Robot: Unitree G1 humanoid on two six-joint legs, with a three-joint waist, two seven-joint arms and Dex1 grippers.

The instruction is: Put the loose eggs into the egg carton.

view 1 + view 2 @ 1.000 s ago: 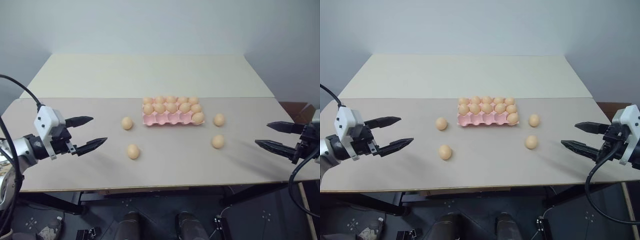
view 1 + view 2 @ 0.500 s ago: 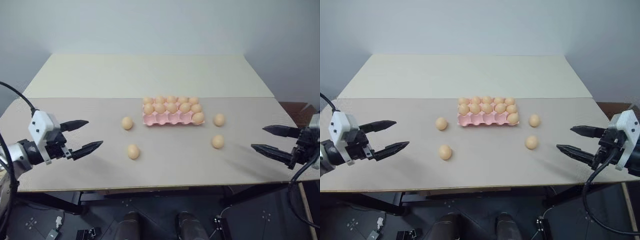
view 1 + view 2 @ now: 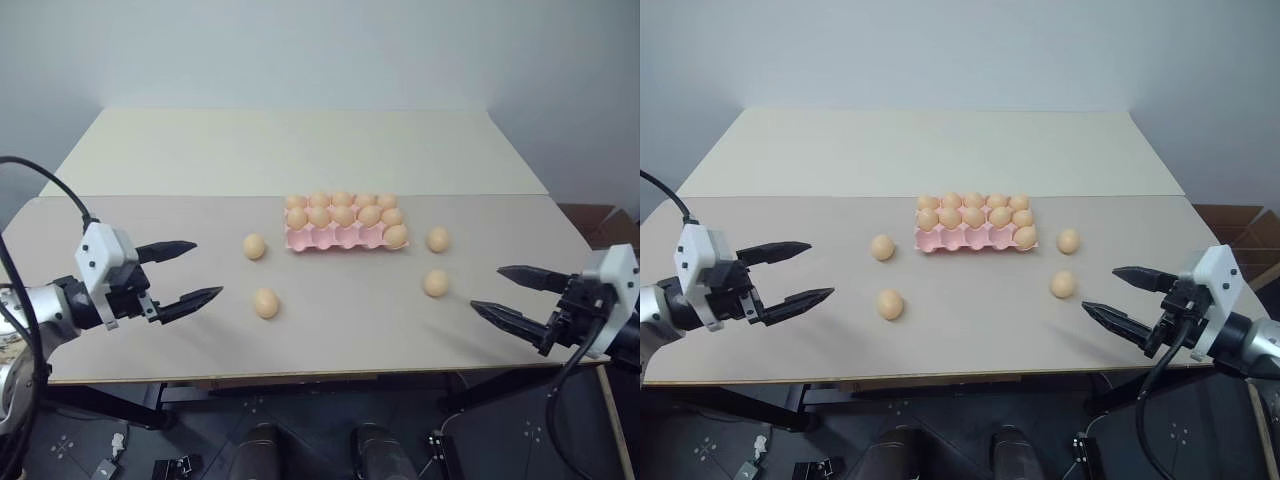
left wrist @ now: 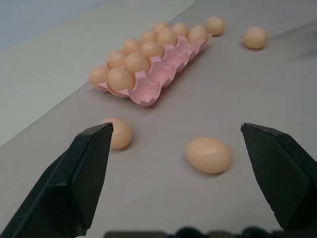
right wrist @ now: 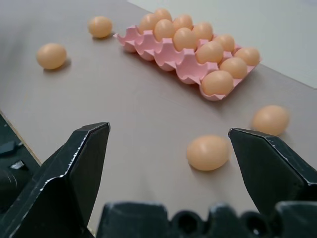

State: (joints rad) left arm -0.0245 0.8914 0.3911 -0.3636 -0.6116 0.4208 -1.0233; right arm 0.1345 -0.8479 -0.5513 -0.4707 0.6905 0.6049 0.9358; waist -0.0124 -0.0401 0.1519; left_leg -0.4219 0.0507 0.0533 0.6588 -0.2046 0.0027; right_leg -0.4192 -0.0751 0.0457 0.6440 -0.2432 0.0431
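The left gripper (image 3: pixel 185 270), jaws wide and empty, has two loose eggs (image 3: pixel 265 302) near at its 3 o'clock. The right gripper (image 3: pixel 510 295), equally spread, has two at 10 o'clock. The egg carton (image 3: pixel 345 237) lies mid-table.

Ahead of the left gripper (image 3: pixel 190 270), between its spread fingers, lie two loose eggs (image 3: pixel 265 303) on the table (image 3: pixel 330 330); the egg carton (image 3: pixel 345 235) sits beyond them. Two more eggs (image 3: pixel 436 283) lie ahead of the right gripper (image 3: pixel 507 292), beside the carton's right end.
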